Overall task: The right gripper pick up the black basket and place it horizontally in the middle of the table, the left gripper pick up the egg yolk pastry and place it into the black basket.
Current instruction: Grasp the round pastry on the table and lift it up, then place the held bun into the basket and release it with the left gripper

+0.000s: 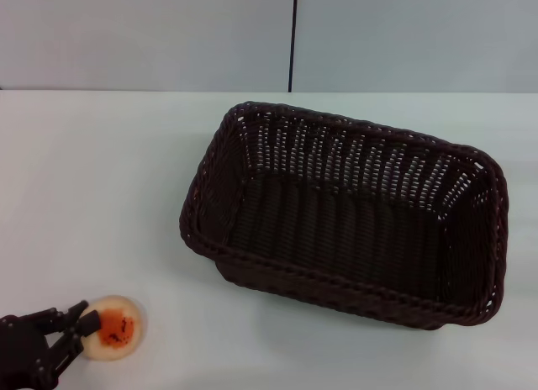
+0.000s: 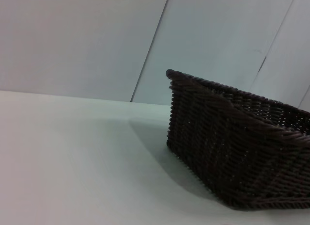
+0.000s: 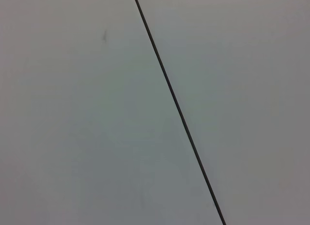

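Note:
The black basket [image 1: 252, 159] stands upright and empty on the white table [image 1: 101, 197], right of centre, its long side running across the table with a slight slant. The left wrist view shows its woven side [image 2: 218, 137]. The egg yolk pastry [image 1: 118, 329] lies on the table at the near left corner. My left gripper [image 1: 82, 334] is at the pastry's left edge, low over the table. Its fingers are closing and one fingertip [image 1: 89, 321] overlaps the pastry's rim. The right gripper is out of view.
A pale wall with a dark vertical seam [image 1: 292, 37] runs behind the table's far edge. The right wrist view shows only that wall and seam [image 3: 174, 104]. Bare tabletop [image 2: 72, 152] lies between the pastry and the basket.

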